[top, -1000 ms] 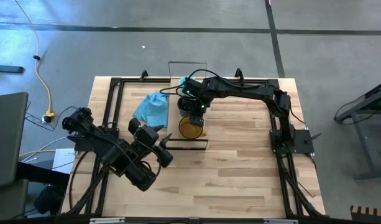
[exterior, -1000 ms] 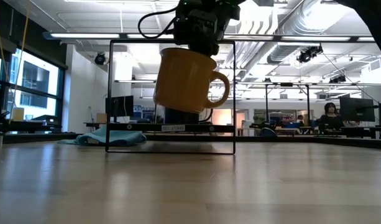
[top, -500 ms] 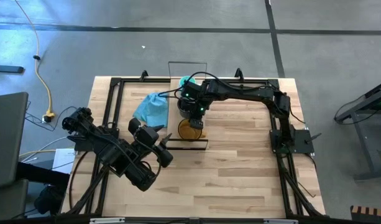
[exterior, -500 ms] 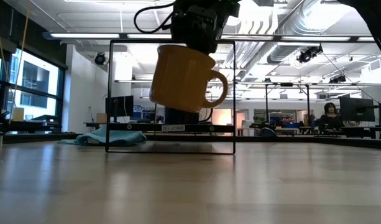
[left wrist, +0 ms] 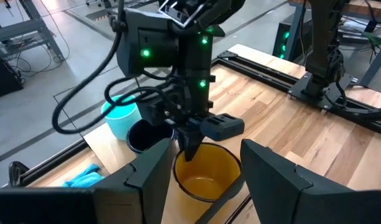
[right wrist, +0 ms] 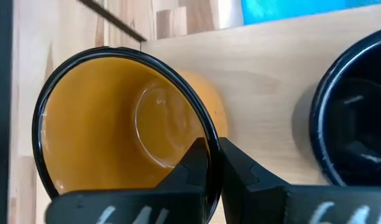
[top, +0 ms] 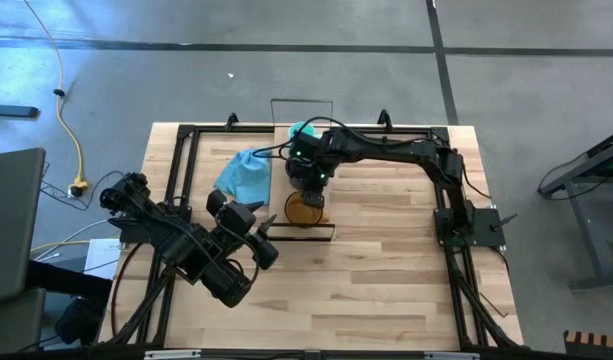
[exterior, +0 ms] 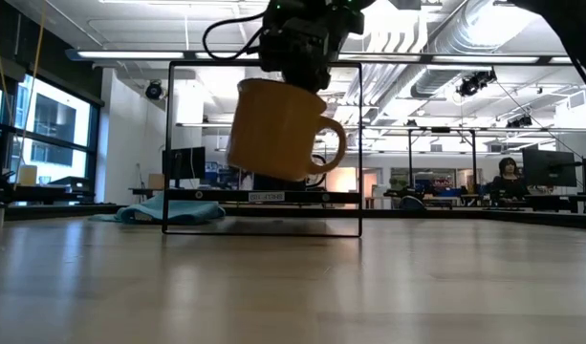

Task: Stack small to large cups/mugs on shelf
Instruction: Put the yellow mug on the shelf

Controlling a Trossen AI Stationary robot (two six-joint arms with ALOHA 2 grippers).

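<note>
The amber-orange mug (exterior: 278, 129) hangs tilted above the near end of the light-wood shelf (top: 322, 185), its handle (exterior: 333, 145) toward the table's right. My right gripper (right wrist: 214, 163) is shut on its rim. The black mug (left wrist: 146, 134) stands on the shelf plank just behind it, and the teal mug (left wrist: 122, 118) stands at the shelf's far end. My left gripper (top: 269, 236) waits open near the table's left near part, pointing at the shelf. My right gripper holds the amber-orange mug by its rim (right wrist: 202, 134), pinched with one finger inside the mug and one outside. The fingers come from above, pointing down. The mug is lifted clear of the shelf and hangs tilted below them (exterior: 302, 57).
A light blue cloth (top: 246, 172) lies on the table left of the shelf. Thin black wire frames (exterior: 264, 229) stand at the shelf's ends. Black rails (top: 181, 160) run along the table's edges. Bare wood lies to the right of the shelf (top: 386, 240).
My right gripper has carried the amber-orange mug a little toward the table's left, keeping it lifted above the shelf's near end. The mug has stayed tilted in the hold. The left arm has kept still.
</note>
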